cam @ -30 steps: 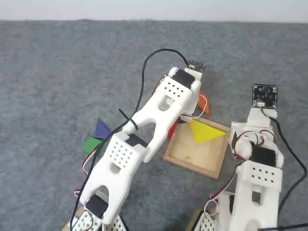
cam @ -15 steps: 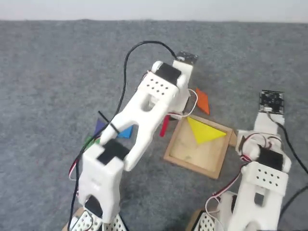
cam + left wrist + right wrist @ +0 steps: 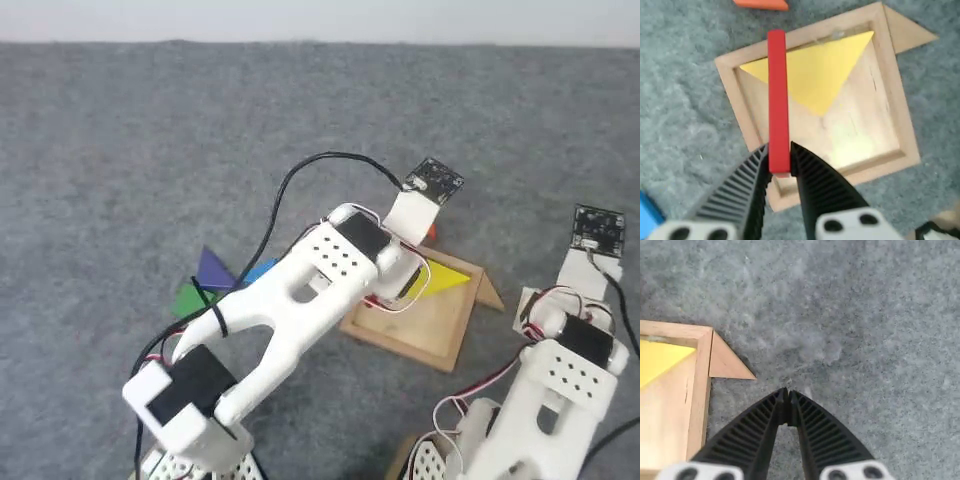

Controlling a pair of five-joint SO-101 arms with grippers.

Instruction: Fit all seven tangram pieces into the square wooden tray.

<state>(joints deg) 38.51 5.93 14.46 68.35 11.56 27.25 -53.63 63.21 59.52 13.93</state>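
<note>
Logging the left gripper (image 3: 777,150) first: jaws were closed down to the thickness of the red piece (image 3: 778,90), pinching its two flat faces at one end. The piece stood on edge. Its pinched end sat a short way in behind the tips and the rest stuck straight out past them. That free length ran over the tray (image 3: 815,36), starting above the rim near one corner. It crossed the bare floor and one corner of the yellow triangle (image 3: 820,75) and ended at the opposite rim. Couldn't tell whether it touched the tray or hung above it.

Yellow triangle lay flat inside the tray, long side along one rim, filling both corners at that rim. Wood triangle (image 3: 905,30) lay on the table (image 3: 120,130) outside the tray, touching the outer rim at one of those corners. Orange piece (image 3: 762,4) lay on the table just beyond the same rim, apart from it. Blue piece (image 3: 258,270), purple piece (image 3: 212,268) and green piece (image 3: 190,298) were bunched on the table well off the tray's left edge, beside the left arm.

Right gripper (image 3: 788,395): jaws fully closed tip to tip, nothing in them. It sat over bare table near the wood triangle, off the tray's right corner.
</note>
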